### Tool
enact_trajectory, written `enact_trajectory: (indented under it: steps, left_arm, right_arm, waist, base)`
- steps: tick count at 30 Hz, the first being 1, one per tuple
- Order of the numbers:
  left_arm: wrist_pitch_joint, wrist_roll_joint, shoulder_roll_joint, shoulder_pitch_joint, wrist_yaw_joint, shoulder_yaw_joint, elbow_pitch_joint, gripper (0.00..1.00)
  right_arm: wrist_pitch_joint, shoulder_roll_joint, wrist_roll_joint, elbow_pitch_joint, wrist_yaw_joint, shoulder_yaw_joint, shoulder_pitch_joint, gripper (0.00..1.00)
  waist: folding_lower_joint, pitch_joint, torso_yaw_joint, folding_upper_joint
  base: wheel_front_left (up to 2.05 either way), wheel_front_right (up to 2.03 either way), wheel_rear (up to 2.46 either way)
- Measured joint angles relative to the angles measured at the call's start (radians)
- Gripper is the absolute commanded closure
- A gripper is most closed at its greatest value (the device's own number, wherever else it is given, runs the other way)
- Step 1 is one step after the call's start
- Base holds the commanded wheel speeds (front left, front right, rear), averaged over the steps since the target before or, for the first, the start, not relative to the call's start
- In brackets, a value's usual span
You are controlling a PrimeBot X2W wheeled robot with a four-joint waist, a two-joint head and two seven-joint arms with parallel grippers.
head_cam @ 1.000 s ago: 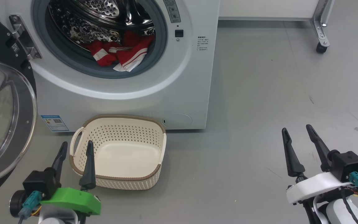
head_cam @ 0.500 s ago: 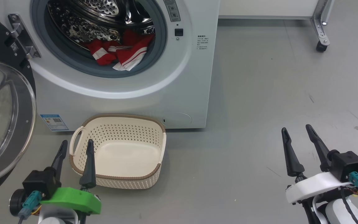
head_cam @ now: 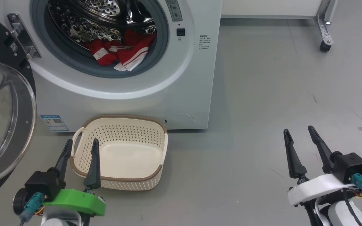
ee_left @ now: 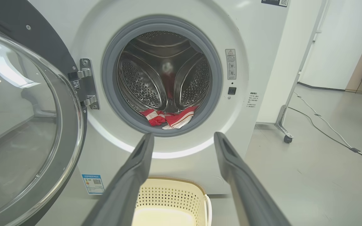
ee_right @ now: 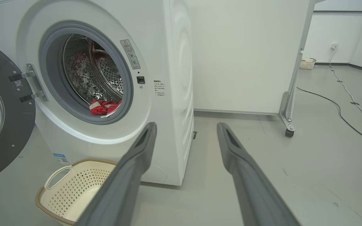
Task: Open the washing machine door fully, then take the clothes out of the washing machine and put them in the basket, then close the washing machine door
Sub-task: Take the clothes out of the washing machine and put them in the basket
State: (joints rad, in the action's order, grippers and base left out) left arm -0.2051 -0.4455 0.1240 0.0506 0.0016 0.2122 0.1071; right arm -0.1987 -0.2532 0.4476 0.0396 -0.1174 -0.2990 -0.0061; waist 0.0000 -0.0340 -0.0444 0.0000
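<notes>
Between door (head_cam: 27,94) edge and basket (head_cam: 124,117), narrow floor (head_cam: 49,141).

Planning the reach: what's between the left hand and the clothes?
Head view: the basket, then the washing machine front and its grey seal.

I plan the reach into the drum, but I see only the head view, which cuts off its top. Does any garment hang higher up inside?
Observer: None that I see; in the left wrist view the red clothes lie at the drum's bottom front.
Operator: Anything on the floor to the right?
Observer: A cable lies beyond the wheeled frame.
Operator: Where does the left gripper aim?
Observer: Open, it points at the washing machine's front just under the drum, above the basket.
</notes>
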Motion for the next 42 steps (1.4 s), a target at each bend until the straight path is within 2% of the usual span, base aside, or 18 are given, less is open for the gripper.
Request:
enact_trajectory:
  steps: [20, 42]
  left_arm:
    - [0.000, -0.006, 0.007, 0.000, -0.007, 0.008, -0.011, 0.00]
    - [0.000, 0.023, 0.018, 0.000, -0.006, 0.020, -0.015, 0.00]
  right_arm:
    - [0.000, 0.002, 0.000, 0.001, -0.001, 0.000, 0.000, 0.00]
    - [0.001, 0.004, 0.000, 0.010, -0.001, -0.004, 0.000, 0.00]
  waist:
    - [0.0000, 0.003, -0.002, 0.0001]
    - [0.0000, 0.016, -0.005, 0.0000]
  base:
    - [0.27, -0.77, 0.50]
    - [1.01, -1.14, 0.14]
